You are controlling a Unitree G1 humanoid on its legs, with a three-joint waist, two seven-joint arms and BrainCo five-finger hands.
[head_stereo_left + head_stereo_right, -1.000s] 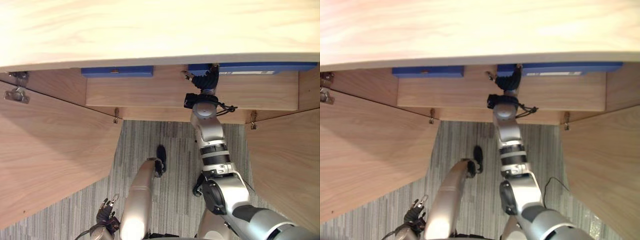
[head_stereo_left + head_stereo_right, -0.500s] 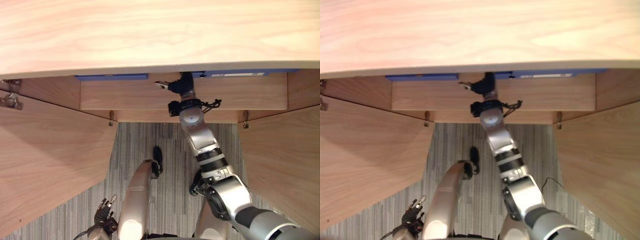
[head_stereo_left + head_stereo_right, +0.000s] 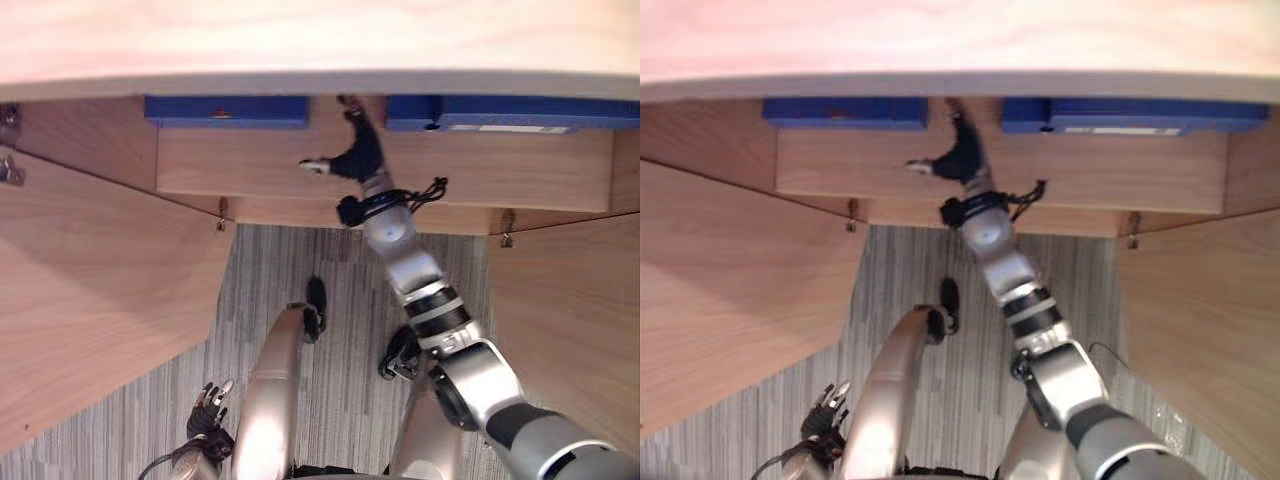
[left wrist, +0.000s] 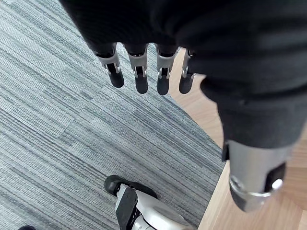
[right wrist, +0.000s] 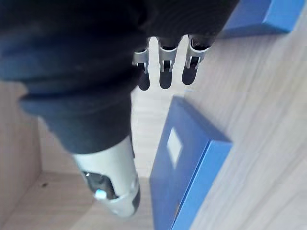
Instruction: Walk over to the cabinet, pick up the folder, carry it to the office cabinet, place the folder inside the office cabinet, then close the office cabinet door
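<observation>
Three blue folders lie on the shelf (image 3: pixel 250 165) inside the open wooden cabinet, one on the left (image 3: pixel 225 110) and two overlapping on the right (image 3: pixel 510 112). My right hand (image 3: pixel 355 155) reaches into the cabinet and hovers over the bare shelf between them. It is open and holds nothing. In the right wrist view its straight fingers (image 5: pixel 165 62) point past one blue folder (image 5: pixel 184 163) lying flat, with another folder (image 5: pixel 261 17) beyond. My left hand (image 3: pixel 208 408) hangs low over the carpet, open and empty, its fingers (image 4: pixel 141 72) straight.
The cabinet's top (image 3: pixel 320 40) overhangs the shelf. Its left door (image 3: pixel 90 290) and right door (image 3: pixel 570 330) both stand swung out towards me, flanking the grey striped carpet (image 3: pixel 340 280).
My right hand has drawn away from the right folders, leftwards into the gap between the left and right folders. All three folders stay on the shelf. The view has shifted a little.
</observation>
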